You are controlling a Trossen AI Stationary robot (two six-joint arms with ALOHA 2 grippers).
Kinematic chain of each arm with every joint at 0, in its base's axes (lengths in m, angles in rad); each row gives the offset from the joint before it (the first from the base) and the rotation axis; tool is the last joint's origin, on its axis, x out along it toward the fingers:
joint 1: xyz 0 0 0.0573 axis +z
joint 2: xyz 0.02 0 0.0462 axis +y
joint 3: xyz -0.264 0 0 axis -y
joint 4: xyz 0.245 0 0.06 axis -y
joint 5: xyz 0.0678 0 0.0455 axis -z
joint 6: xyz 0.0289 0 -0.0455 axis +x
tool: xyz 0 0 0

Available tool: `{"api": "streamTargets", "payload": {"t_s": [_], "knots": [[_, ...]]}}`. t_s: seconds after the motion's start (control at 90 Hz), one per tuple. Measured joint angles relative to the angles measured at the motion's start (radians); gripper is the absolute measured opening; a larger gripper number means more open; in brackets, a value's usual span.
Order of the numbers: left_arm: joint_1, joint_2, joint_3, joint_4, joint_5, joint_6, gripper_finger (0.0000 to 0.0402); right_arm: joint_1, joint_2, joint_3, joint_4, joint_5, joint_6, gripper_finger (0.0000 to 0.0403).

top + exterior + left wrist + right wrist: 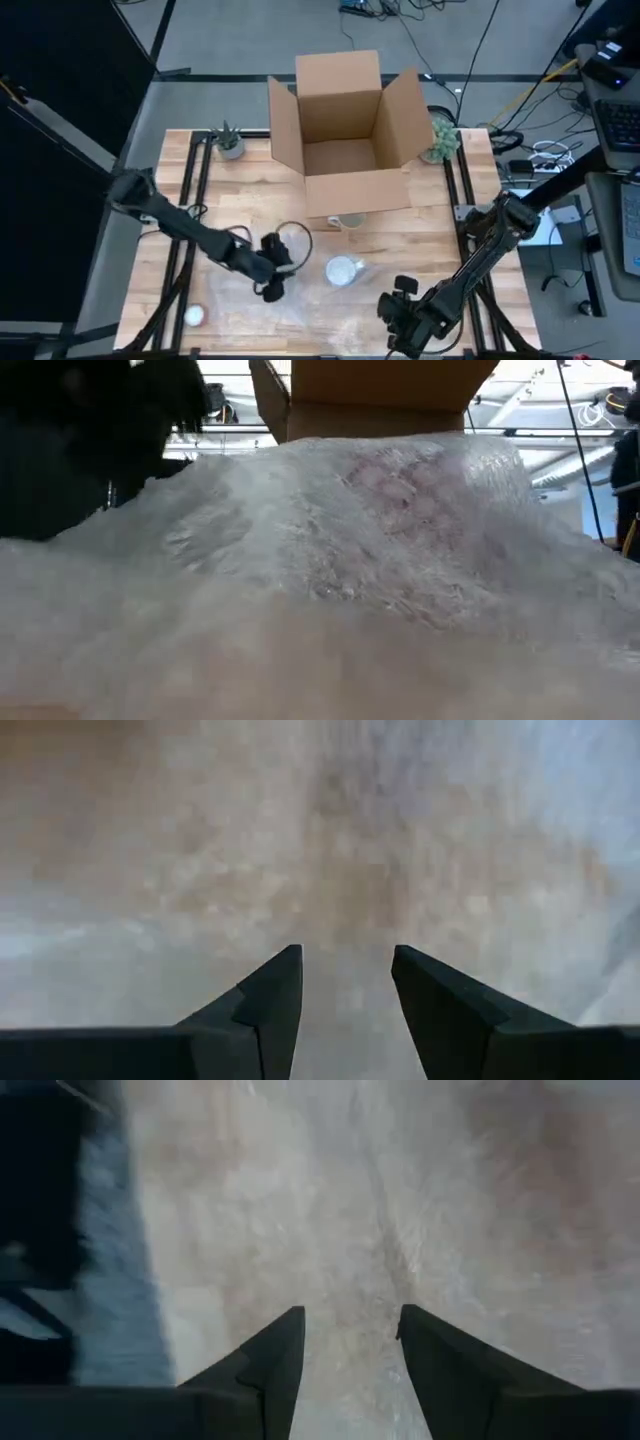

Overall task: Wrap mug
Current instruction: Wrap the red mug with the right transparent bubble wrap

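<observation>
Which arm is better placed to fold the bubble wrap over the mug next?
Probably the left: its gripper hovers open beside the mug on the bubble wrap; the right gripper sits at the table's near edge.

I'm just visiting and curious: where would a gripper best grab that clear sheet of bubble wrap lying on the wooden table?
Probably at a free edge. The clear bubble wrap sheet lies mostly flat on the wooden table, so pinching a thin border from above and outside suits two fingers. The left gripper and right gripper, both open, hang at opposite sides of it.
</observation>
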State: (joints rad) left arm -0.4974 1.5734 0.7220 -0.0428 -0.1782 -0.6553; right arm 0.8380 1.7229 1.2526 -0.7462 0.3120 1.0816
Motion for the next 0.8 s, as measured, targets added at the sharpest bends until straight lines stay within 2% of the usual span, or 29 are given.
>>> {"api": "streamTargets", "payload": {"t_s": [0.122,0.244,0.422,0.533,0.667,0.8], "knots": [[-0.054,0.018,0.001,-0.055,0.094,-0.057,0.0151,-0.016,-0.097,0.001,-0.047,0.05,-0.038,0.0153],[-0.1,-0.007,0.001,-0.147,0.099,-0.103,0.0151,-0.042,-0.153,0.001,-0.087,0.155,-0.149,0.0153],[-0.138,-0.015,0.001,-0.221,0.141,-0.125,0.0151,-0.11,-0.163,0.001,-0.16,0.242,-0.417,0.0153],[-0.159,-0.015,0.001,-0.216,0.153,-0.124,0.0151,-0.188,-0.158,0.001,-0.228,0.296,-0.474,0.0153],[-0.159,-0.015,0.001,-0.206,0.143,-0.124,0.0151,-0.29,-0.157,-0.024,-0.175,0.237,-0.493,0.0153],[-0.16,-0.016,0.001,-0.203,0.125,-0.116,0.0151,-0.337,-0.157,-0.075,-0.024,0.078,-0.616,0.0153]]}}
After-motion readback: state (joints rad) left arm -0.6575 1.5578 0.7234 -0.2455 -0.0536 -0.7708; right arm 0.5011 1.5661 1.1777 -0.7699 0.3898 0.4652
